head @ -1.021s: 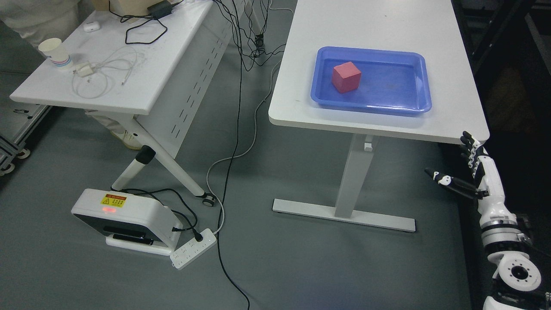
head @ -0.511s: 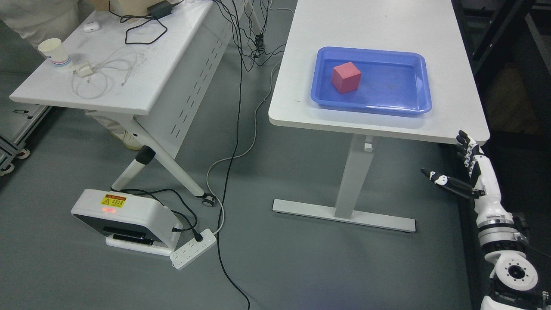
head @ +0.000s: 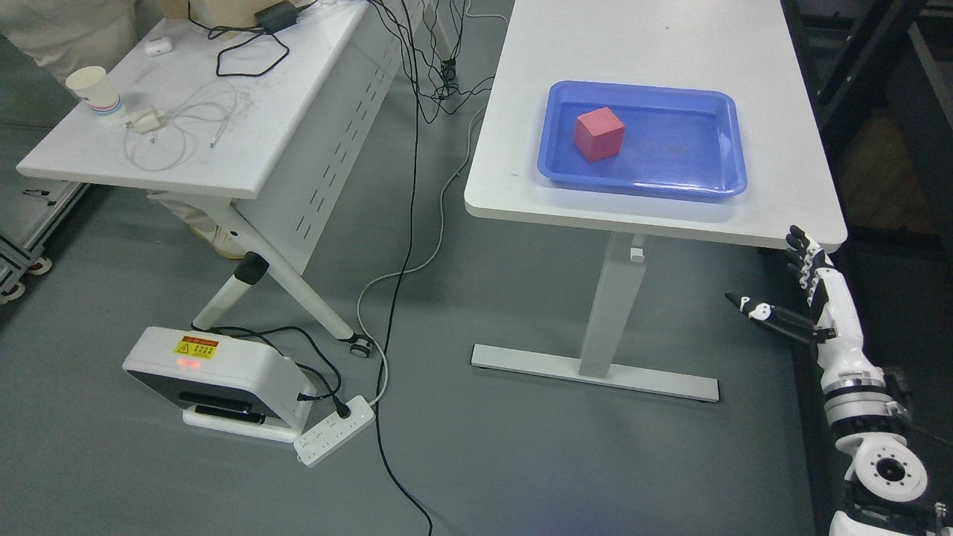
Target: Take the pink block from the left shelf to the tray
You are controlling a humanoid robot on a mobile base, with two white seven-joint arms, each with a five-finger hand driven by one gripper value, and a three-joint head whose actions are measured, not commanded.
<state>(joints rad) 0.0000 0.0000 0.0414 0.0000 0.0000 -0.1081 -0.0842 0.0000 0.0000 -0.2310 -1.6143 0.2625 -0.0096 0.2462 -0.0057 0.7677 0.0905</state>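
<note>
Head view: pink cube-shaped block (head: 598,133) sits in the left half of the shallow blue plastic tray (head: 718,182), which lies near the front edge of the white rectangular worktop (head: 648,45). My right robot hand (head: 808,286) hangs low at the right, below the worktop's near right corner, fingers spread and released, grasping nothing. A second white worktop (head: 223,112) to the left carries a white paper cup (head: 94,89) and loose cables (head: 179,123).

The right hand (head: 808,290) is held below the desk's (head: 655,212) near right corner, fingers extended, thumb spread, nothing grasped.
</note>
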